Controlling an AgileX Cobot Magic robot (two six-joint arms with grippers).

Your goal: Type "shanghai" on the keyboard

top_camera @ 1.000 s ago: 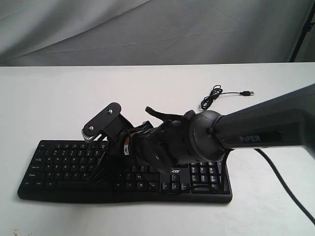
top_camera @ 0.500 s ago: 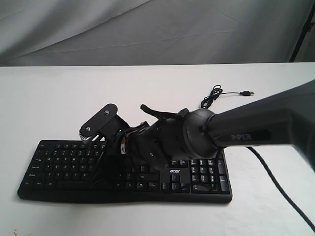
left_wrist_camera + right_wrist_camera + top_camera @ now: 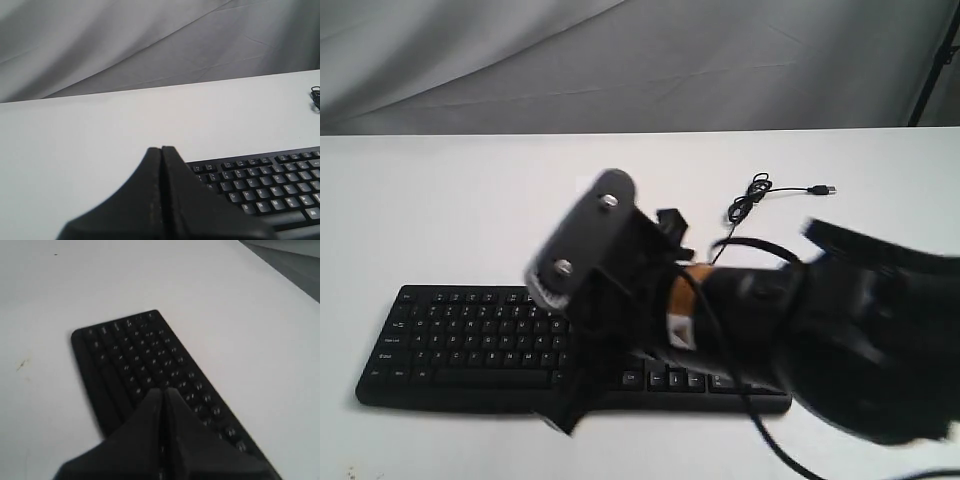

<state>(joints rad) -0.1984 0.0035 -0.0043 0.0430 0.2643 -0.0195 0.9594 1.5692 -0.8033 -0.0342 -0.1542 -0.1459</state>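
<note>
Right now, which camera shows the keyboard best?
The exterior view: the keyboard shows nearly its whole width there, though the right arm covers its middle. The left wrist view catches only a corner of the keyboard; the right wrist view shows one end, blurred.

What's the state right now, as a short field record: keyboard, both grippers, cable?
keyboard: flat on white table
right gripper: shut, over the keys; picture blurred, contact unclear
left gripper: shut, beside a keyboard corner, not over keys
cable: coiled on table beyond keyboard, plug lying free
</note>
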